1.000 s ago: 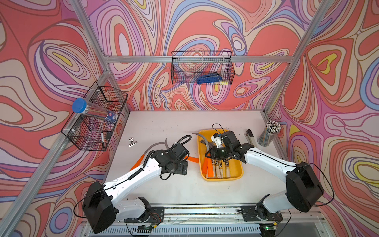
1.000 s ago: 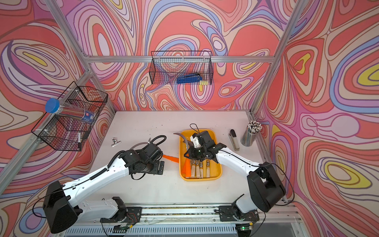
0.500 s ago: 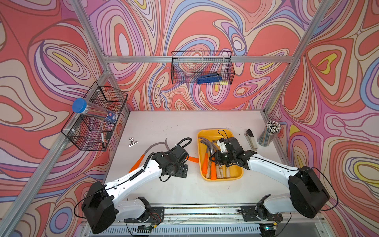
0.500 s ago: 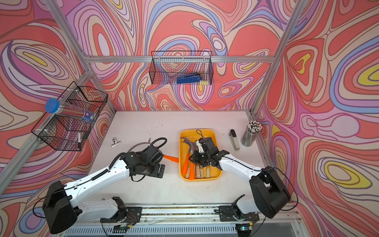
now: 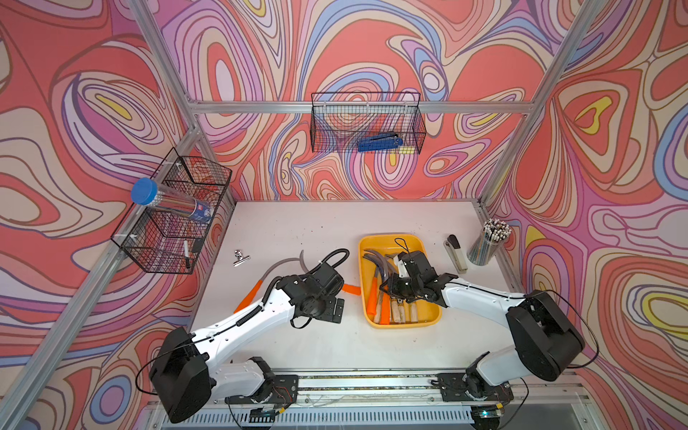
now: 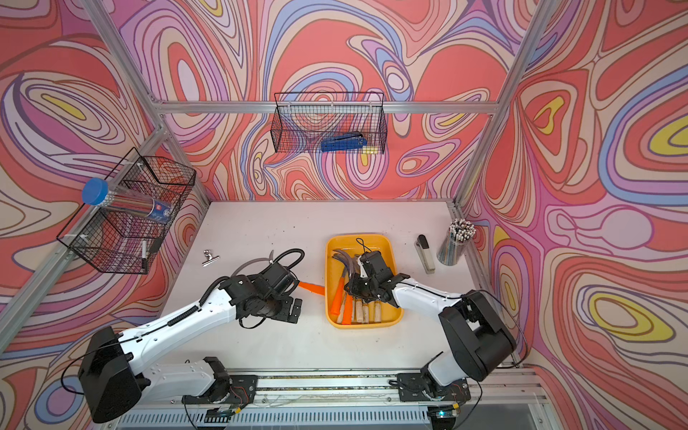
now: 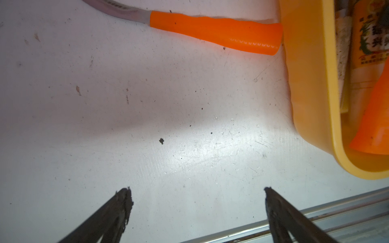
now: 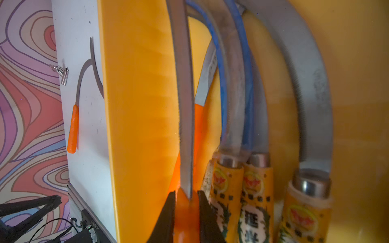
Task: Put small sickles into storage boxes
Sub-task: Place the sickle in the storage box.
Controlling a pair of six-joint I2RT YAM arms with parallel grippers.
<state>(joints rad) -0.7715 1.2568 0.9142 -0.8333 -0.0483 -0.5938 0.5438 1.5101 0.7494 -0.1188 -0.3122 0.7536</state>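
Left gripper is spread wide with nothing in it, just over the white table. On the table by the left arm lies a first orange sickle, with a silver clip near it. Next comes a second orange sickle, flat on the table, its handle end right up against the wall of the yellow tray. Inside the tray lie wood-handled sickles side by side, with curved grey blades. Right gripper is down in the tray too, pinching the orange handle of a held sickle. To the right of the tray are a stapler and a cup of pencils.
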